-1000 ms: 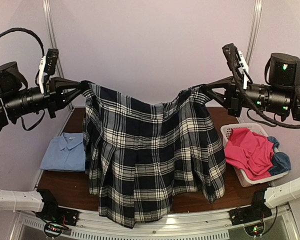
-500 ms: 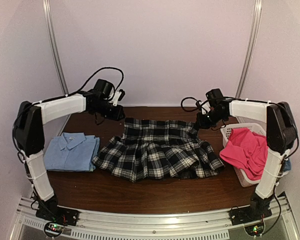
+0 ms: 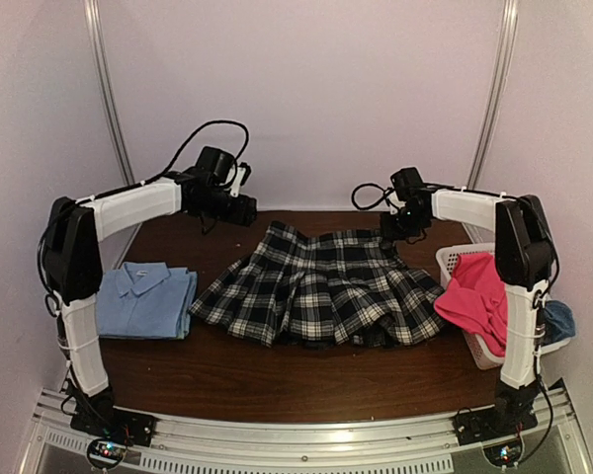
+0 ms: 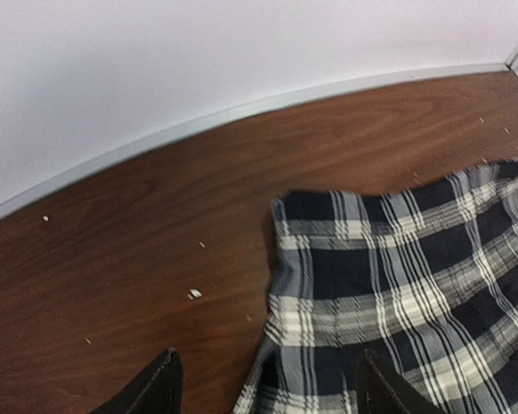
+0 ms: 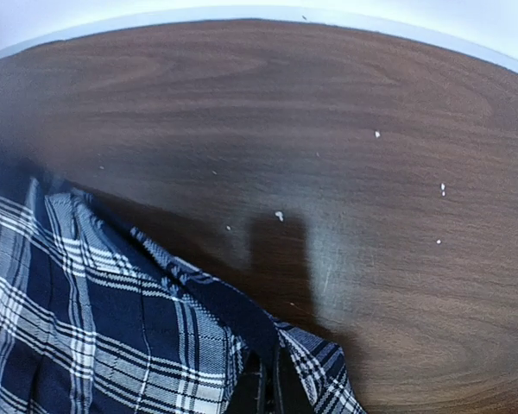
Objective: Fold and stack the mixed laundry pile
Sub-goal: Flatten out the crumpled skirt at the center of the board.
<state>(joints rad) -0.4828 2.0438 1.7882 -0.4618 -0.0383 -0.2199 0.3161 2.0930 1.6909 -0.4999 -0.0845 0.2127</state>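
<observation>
- Dark wood table (image 3: pixel 277 380), boxed in by pale walls.
- At its middle, black-and-white plaid garment (image 3: pixel 321 291), pleated, lying bunched with the waistband toward the far wall; hanging in the air between both arms a second ago, laid down since.
- By the look of it, spreading step not done yet; garment still bunched.
- Left fingers (image 4: pixel 160 388): opened partway within the last second, raised clear of the left waistband corner without gripping it.
- Right fingers (image 5: pixel 257 397): pinched tight on the opposite waistband corner, low over the table.
- Further out: folded light blue shirt (image 3: pixel 143 301) at left; hot-pink trousers (image 3: pixel 479 296) and duller blue cloth (image 3: pixel 556 321) waiting in the white basket (image 3: pixel 453 259) at right.
</observation>
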